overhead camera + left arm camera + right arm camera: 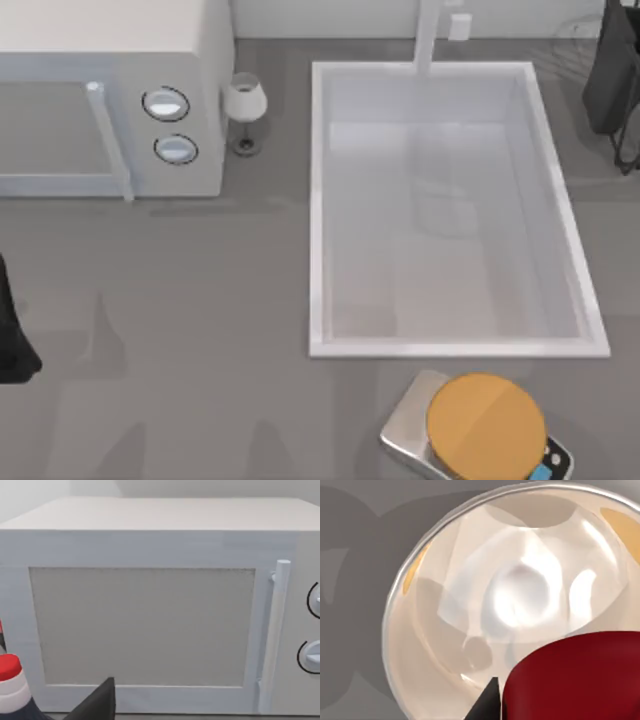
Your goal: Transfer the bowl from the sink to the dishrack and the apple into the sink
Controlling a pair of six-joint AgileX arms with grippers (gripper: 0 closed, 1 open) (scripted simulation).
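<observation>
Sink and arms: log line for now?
sink holds nothing | left arm parked at left edge, facing microwave | right arm far right, over pale glossy bowl | dark red object near lens

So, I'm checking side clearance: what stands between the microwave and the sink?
A small wine glass stands upright between the microwave and the sink, closer to the microwave. This shows in the top view.

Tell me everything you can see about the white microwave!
The microwave is a boxy white oven standing on the grey counter at the table's far left, left of the sink. Its door is closed, with a pale window panel and an upright white bar handle. Two round knobs sit one above the other beside the handle. A small wine glass stands just beside it.
</observation>
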